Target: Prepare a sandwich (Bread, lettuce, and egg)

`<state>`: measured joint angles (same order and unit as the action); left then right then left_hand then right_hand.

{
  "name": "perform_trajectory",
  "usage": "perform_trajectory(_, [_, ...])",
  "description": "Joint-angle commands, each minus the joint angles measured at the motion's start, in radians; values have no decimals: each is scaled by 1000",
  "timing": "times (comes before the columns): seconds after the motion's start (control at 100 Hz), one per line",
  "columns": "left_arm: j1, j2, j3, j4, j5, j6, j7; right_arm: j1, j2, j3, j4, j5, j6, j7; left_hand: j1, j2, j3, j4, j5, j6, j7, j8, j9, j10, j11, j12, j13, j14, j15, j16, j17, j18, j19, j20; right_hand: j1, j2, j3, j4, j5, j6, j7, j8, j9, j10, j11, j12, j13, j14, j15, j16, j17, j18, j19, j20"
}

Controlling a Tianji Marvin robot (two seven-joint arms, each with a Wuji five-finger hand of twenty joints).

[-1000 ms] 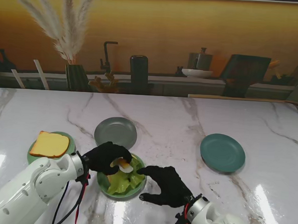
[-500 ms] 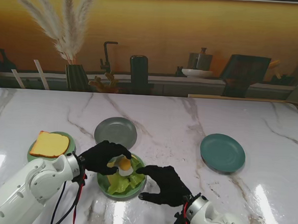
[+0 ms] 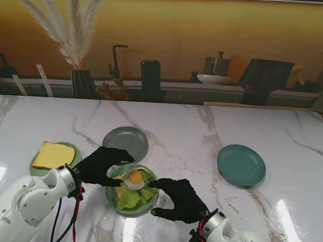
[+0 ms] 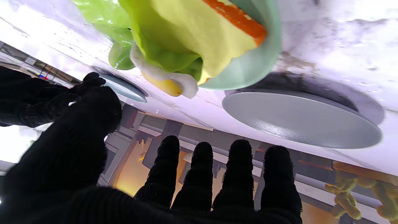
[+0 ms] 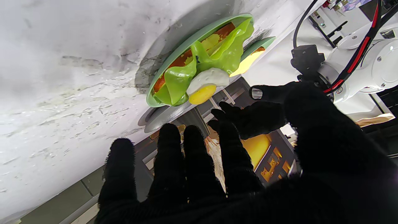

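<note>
Stand view: the egg (image 3: 134, 177) lies on lettuce (image 3: 131, 194) and bread in the green plate (image 3: 149, 203), nearest me at center. My left hand (image 3: 100, 165) hovers beside it, fingers spread and empty. My right hand (image 3: 179, 199) appears open, though its grip is partly hidden.

Fried egg (image 3: 133, 177) atop green lettuce (image 3: 131, 195) in green plate (image 3: 112, 195); bread slice (image 3: 53, 155) on left plate (image 3: 75, 155).

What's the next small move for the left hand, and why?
Probably go to the bread slice on the plate at far left. The egg already lies on the lettuce in the green plate, and the left hand is open beside it, holding nothing, so only the top slice seems missing.
</note>
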<state>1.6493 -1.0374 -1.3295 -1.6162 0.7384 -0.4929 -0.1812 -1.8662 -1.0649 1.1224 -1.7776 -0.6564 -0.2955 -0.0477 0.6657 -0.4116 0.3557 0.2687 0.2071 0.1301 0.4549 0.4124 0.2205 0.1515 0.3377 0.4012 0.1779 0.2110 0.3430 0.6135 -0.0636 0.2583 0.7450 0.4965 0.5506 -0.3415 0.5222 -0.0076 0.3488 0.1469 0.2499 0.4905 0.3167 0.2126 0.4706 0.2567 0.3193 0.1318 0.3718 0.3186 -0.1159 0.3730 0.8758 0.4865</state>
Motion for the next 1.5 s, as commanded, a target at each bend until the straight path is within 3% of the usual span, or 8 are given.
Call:
perform_trajectory(0.0, [13, 1, -23, -11, 21, 17, 13, -4, -18, 0, 0, -6, -7, -4, 5, 22, -33, -57, 4, 18, -30, -27, -23, 20, -18, -28, -36, 11, -31, -35, -13, 0, -52, -61, 6, 15, -7, -5, 19, -26, 7, -6, -5, -14, -14, -2, -20, -20, -7, 8, -21, 22, -15, 9])
perform_trajectory(0.15, [43, 2, -81, -34, 65, 50, 9, -4, -19, 3, 1, -12, -8, -7, 12, 24, -81, -83, 16, 29, -90, -77, -29, 30, -68, -75, -58, 16, -59, -77, -3, -21, -174, -182, 7, 16, -8, -5, 20, -24, 8, -6, -4, -13, -14, -2, -18, -20, -7, 8, -21, 22, -15, 10])
perform_trajectory(0.31, [76, 3, -149, -51, 135, 100, 10, -2, -19, 4, 2, -15, -10, -10, 24, 31, -137, -112, 23, 44, -138, -109, -38, 40, -109, -97, -81, 21, -86, -110, -1, -35, -280, -253, 8, 17, -8, -5, 20, -26, 8, -7, -3, -12, -14, -2, -18, -20, -6, 8, -20, 22, -15, 11])
perform_trajectory(0.52, [78, 6, -218, -38, 220, 145, 24, -3, -18, 3, 0, -16, -10, -9, 24, 19, -152, -115, 0, 25, -164, -116, -59, 32, -165, -120, -99, 14, -107, -126, -1, -33, -325, -275, 9, 17, -8, -5, 22, -24, 9, -7, -3, -13, -14, -2, -19, -20, -6, 9, -20, 22, -16, 11])
perform_trajectory(0.89, [46, 14, -265, 29, 297, 228, 4, -1, -18, 2, -2, -19, -12, -8, 29, 11, -145, -115, 22, 35, -169, -117, -42, 37, -132, -96, -91, 9, -123, -143, 3, -36, -348, -278, 10, 15, -8, -5, 23, -23, 8, -7, -2, -13, -15, -2, -18, -18, -7, 8, -20, 21, -16, 12])
perform_trajectory(1.22, [41, 26, -308, 89, 399, 238, 17, 1, -16, -6, -2, -11, -9, 3, 25, -8, -136, -115, -11, 15, -179, -106, -69, 28, -196, -109, -120, -10, -157, -159, 0, -54, -391, -280, 9, 14, -8, -5, 34, -21, 12, -7, 2, -14, -14, -2, -16, -19, -6, 9, -20, 20, -17, 13])
perform_trajectory(1.49, [18, 34, -305, 144, 425, 258, 3, -2, -15, -7, -7, -10, -6, 12, 14, -24, -114, -121, -4, 42, -253, -176, -85, 30, -254, -125, -125, -18, -200, -204, 14, -89, -492, -307, 10, 13, -8, -5, 34, -20, 11, -8, 4, -12, -15, -2, -15, -18, -6, 9, -20, 21, -18, 13])
